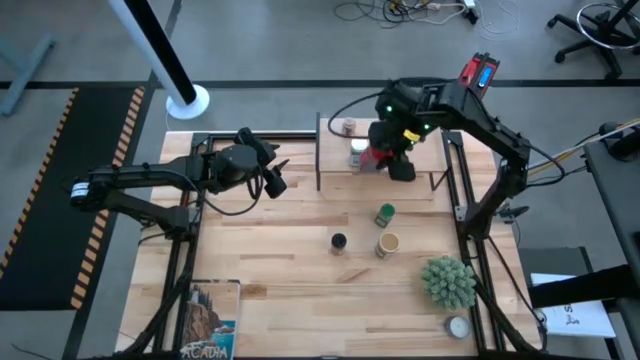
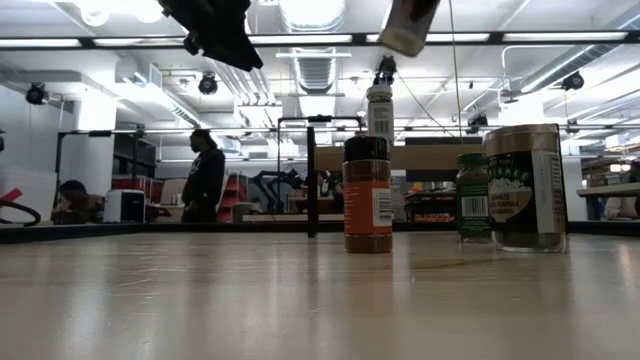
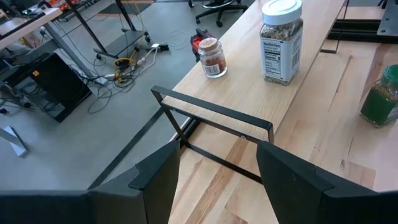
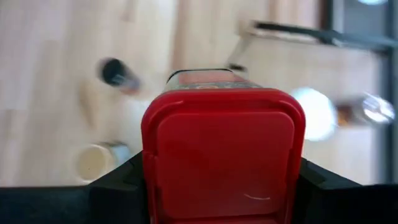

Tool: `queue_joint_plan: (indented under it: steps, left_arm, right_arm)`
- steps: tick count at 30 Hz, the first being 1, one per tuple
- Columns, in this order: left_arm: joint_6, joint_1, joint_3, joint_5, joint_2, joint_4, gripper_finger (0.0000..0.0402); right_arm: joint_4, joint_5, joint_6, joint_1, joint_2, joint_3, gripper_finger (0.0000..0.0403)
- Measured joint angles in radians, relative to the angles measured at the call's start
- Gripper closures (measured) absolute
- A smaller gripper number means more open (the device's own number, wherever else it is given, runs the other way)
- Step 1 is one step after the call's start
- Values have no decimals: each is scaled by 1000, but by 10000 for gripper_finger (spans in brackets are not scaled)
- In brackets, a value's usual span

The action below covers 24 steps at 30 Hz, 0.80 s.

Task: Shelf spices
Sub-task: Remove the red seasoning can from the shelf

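— Spices, counted in the high view: six. Two upright on the shelf (image 1: 335, 165) in the upper middle of the frame: a grey-lidded jar (image 1: 348, 127) toward the top edge, a white-lidded jar (image 1: 358, 152) just below it. One more, the red tin (image 1: 374, 157), clamped in the right gripper (image 1: 380, 160) right beside the white-lidded jar, over the shelf.

— And the other three?

— Down on the table (image 1: 280, 260), lower centre of the frame: green-lidded jar (image 1: 385, 214), tan cylinder (image 1: 388, 244) just below it, black-lidded jar (image 1: 338, 242) off to the left of that. All standing upright, long axes vertical, lids up.

— Which way does the tin point?

— Seen end-on in the right wrist view: red square lid (image 4: 224, 149) facing the camera, long axis running away from it toward the tabletop, dark fingers (image 4: 118, 177) pressed against both sides. Exact tilt against the shelf: cannot tell.

— Left arm?

— Left gripper (image 1: 272, 175) in the upper left-centre of the high view, just left of the shelf's dark side panel, fingers spread apart, nothing between them.

— Anything else around?

— One spiky green plant (image 1: 448, 281) and one flat white tin (image 1: 458, 326) at lower right.
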Motion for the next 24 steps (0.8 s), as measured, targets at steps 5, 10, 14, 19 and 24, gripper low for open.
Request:
queue_joint_plan:
  steps: [5, 10, 14, 19, 24]
  left_arm:
    - [0, 0, 0, 0, 0, 0, 198]
    - [0, 0, 0, 0, 0, 0, 198]
    - [-8, 0, 0, 0, 0, 0, 198]
    - [-18, 0, 0, 0, 0, 0, 198]
    - [-18, 0, 0, 4, 0, 0, 198]
  right_arm:
    - [0, -79, 41, 96, 0, -8, 206]
    - [7, -75, 119, 189, 4, -40, 206]
    - [49, -70, 196, 250, 18, -84, 209]
    - [94, -53, 218, 297, 41, -148, 208]
    - [153, 8, 254, 307, 63, -217, 208]
